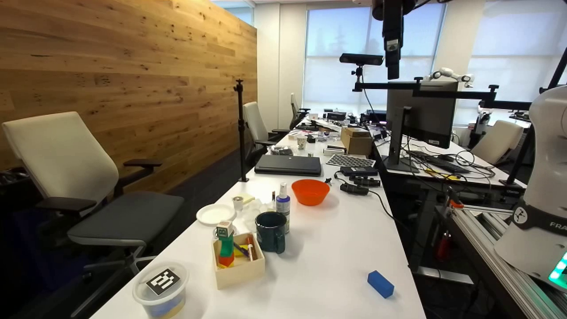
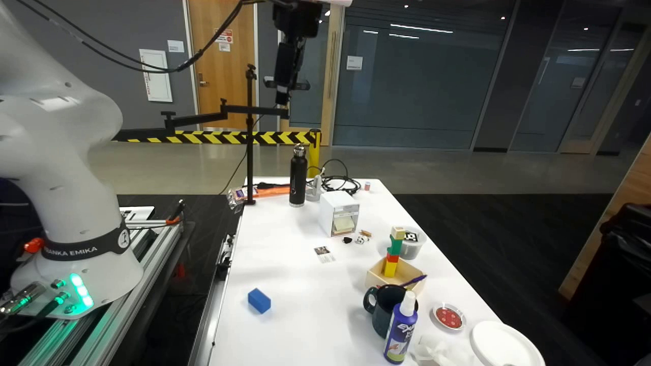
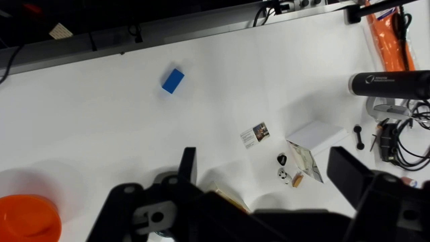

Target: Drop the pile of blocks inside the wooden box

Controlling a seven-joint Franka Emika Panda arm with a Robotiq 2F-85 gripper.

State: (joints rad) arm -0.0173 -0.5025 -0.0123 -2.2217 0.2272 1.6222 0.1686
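The pile of blocks point(image 1: 226, 246) is an upright stack inside the wooden box point(image 1: 239, 274), with yellow at the bottom, then orange-red, green and a pale lettered block on top. The stack point(image 2: 393, 251) and the box point(image 2: 375, 277) show in both exterior views, and the stack rises above the box walls. In the wrist view only a strip of the box wall point(image 3: 228, 195) shows; the blocks are mostly hidden behind the gripper. My gripper point(image 3: 263, 159) is open with nothing between its fingers. In both exterior views the gripper point(image 1: 393, 71) point(image 2: 283, 96) hangs high above the table.
A marker point(image 1: 251, 248) lies in the box. A dark mug point(image 1: 269, 230) and spray bottle point(image 1: 283, 208) stand beside it. A lidded tub point(image 1: 160, 292), blue block point(image 1: 380, 284), orange bowl point(image 1: 310, 192), white box point(image 2: 339, 211) and black bottle point(image 2: 298, 178) are on the table.
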